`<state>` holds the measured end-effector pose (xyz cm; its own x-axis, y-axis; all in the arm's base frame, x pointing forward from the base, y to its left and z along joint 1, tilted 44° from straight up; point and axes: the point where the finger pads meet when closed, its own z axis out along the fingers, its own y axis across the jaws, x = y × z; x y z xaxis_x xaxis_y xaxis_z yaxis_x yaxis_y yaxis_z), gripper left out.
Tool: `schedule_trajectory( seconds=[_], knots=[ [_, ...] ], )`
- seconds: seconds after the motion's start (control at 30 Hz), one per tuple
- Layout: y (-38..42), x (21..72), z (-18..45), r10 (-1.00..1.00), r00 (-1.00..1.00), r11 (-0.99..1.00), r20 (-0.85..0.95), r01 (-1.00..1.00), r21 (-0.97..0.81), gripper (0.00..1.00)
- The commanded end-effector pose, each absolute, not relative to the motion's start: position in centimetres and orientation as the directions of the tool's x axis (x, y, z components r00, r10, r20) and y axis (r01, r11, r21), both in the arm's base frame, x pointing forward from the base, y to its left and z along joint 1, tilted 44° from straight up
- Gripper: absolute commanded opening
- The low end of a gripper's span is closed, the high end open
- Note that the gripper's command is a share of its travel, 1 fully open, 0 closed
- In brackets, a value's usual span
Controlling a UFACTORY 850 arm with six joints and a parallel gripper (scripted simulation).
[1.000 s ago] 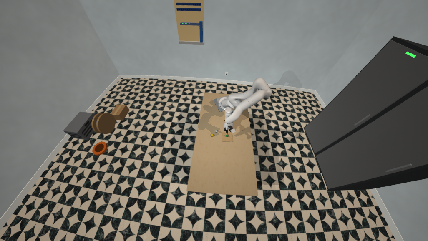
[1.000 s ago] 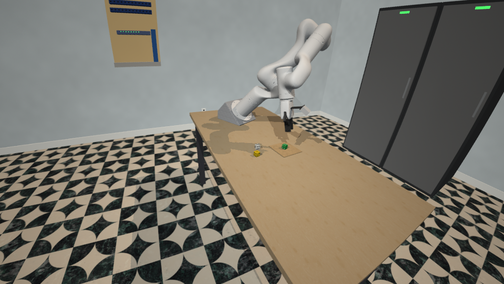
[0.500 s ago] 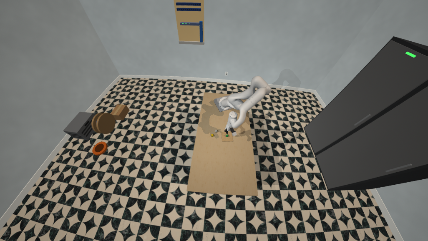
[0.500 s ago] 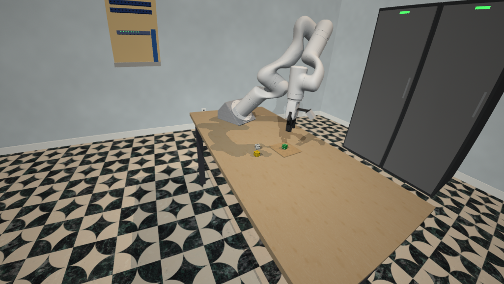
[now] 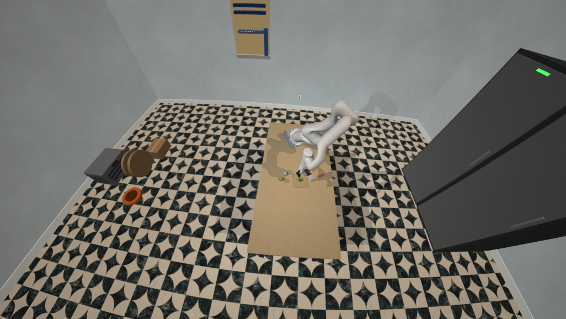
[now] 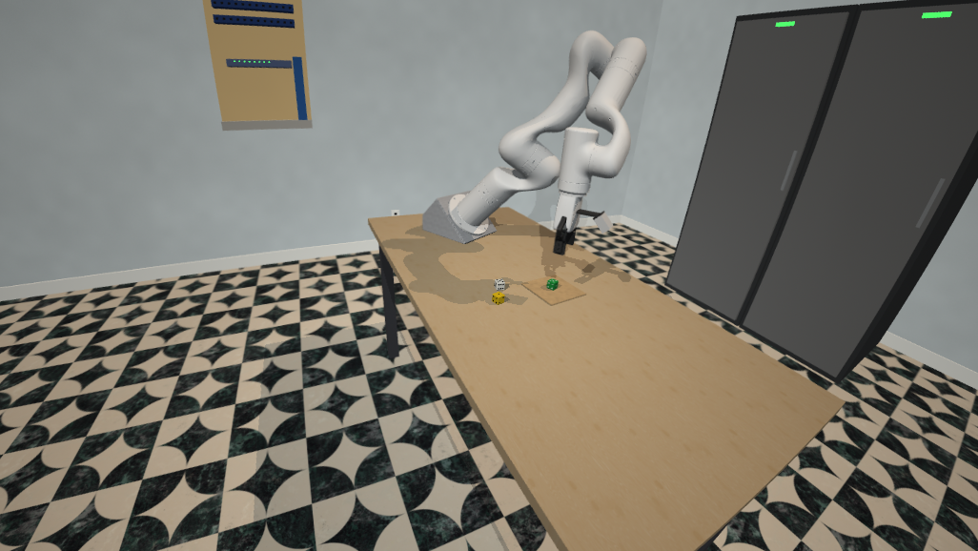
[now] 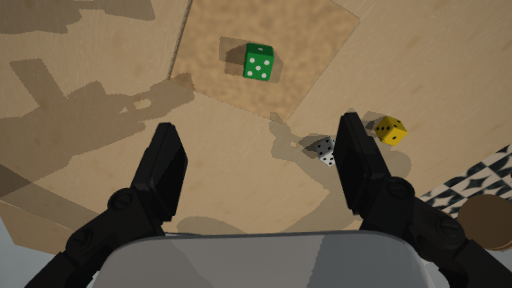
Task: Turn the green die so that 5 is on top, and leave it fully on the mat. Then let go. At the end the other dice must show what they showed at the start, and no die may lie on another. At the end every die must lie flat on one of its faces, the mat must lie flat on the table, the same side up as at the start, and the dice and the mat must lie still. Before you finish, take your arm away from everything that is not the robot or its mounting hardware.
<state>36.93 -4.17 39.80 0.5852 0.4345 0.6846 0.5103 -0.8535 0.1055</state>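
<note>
The green die (image 7: 258, 61) lies flat on the brown mat, well inside its edges, with five white pips on top. It also shows in the exterior view (image 6: 551, 283) and the top view (image 5: 300, 179). My gripper (image 7: 257, 137) is open wide and empty. It hangs above the table behind the mat (image 6: 554, 290), apart from the die; in the exterior view the gripper (image 6: 562, 240) is well above the table. The white die (image 7: 324, 150) and the yellow die (image 7: 390, 130) lie on the bare table beside the mat, apart from each other.
The arm's base (image 6: 457, 220) sits at the far end of the long wooden table (image 6: 581, 356). Dark cabinets (image 6: 834, 171) stand to the right. A brown round object (image 7: 482, 222) lies on the floor beyond the table edge.
</note>
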Motion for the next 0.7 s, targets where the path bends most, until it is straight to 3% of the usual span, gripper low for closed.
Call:
schedule_trajectory(
  seconds=[0.0,0.67],
  knots=[
    [-4.3,36.6,40.3,0.435,0.585,-0.853,0.685,0.511,0.105,1.00],
    [-5.7,33.6,43.8,0.435,0.585,-0.853,0.685,0.511,0.105,1.00]
  ],
)
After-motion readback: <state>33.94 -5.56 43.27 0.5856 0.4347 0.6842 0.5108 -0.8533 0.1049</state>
